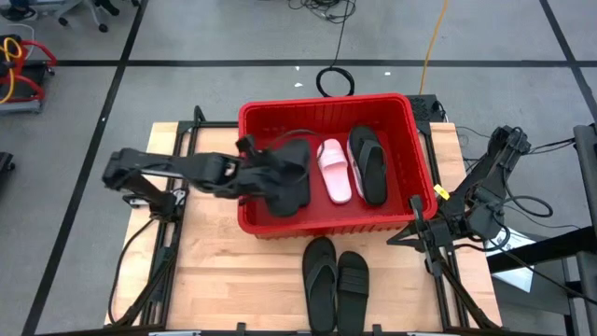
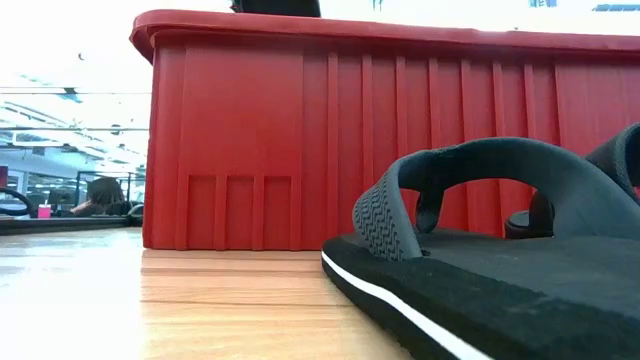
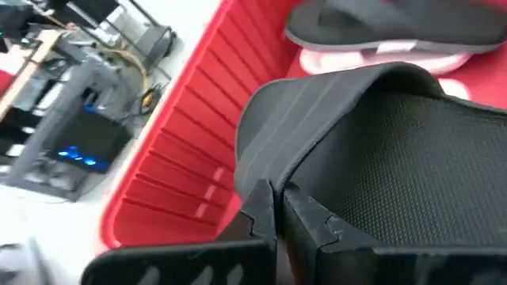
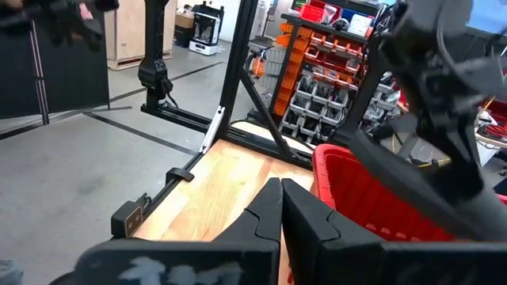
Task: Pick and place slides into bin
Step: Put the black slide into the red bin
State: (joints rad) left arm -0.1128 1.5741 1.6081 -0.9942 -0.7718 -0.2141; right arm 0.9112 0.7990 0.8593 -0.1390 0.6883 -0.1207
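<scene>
The left end effector point(image 1: 250, 171) hangs over the left part of the bin point(image 1: 270, 117), its two fingers point(image 3: 265, 210) pressed tight together at the edge of a black slide point(image 1: 287, 182); in the left wrist view that slide point(image 3: 380, 150) fills the space just ahead of the fingertips, and the pinch appears to be on its strap or rim, though the exact contact cannot be made out. The slide sits tilted above the bin's left floor, close beside the left wall point(image 3: 182, 119). To its right inside the bin lie a pale pink slide point(image 1: 334, 170) and, further right and just beside it, another black slide point(image 1: 367, 163), both running near to far. The bin stands on the far half of the wooden tabletop point(image 1: 215, 271). On the near side of the bin, outside it, two more black slides rest side by side on the tabletop: a thong flip-flop point(image 1: 320, 280) on the left and a wide-strap slide point(image 1: 352, 278) on the right; the low view shows one of them point(image 2: 480, 250) lying flat close to the bin's near wall point(image 2: 250, 150). The right end effector point(image 1: 417, 213) waits off the bin's right near corner, fingers point(image 4: 269, 210) shut together on nothing, above the right edge of the tabletop. Beyond the tabletop are grey floor, cables and shelving with small parts.
</scene>
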